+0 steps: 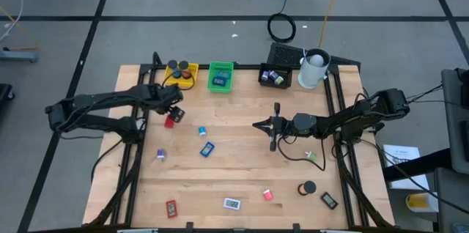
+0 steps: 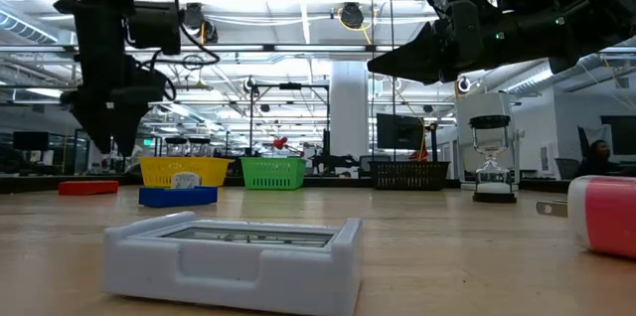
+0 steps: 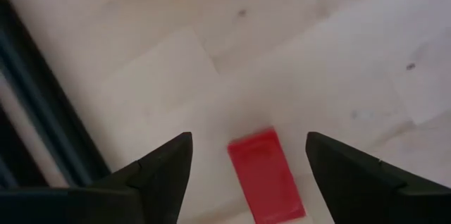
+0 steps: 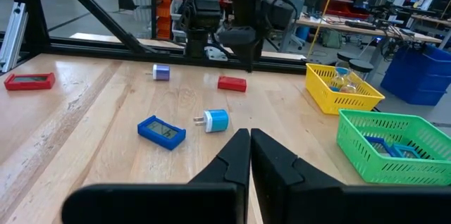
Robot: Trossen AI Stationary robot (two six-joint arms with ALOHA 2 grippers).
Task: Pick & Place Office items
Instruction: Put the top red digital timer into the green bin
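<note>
The left gripper [image 1: 173, 108] hung open above a red flat piece [image 1: 173, 120] lying on the table near its left edge, just before the yellow tray [image 1: 183, 74]. The right gripper [image 1: 258, 125] was closed and empty over the table's middle.

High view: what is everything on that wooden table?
wooden table: one, light brown, under everything.
mesh trays: three, yellow, green, black, back edge.
white cup: one, white, beside black tray.
red flat rectangular pieces: two, red, below left gripper, front edge.
blue flat piece: one, blue, centre-left.
white flat piece: one, white, front edge.
black round roll: one, black, front right.
small bits: two, purple, blue, left half.
left gripper: one, dark, open above red piece.
right gripper: one, dark, shut, mid-table.
</note>
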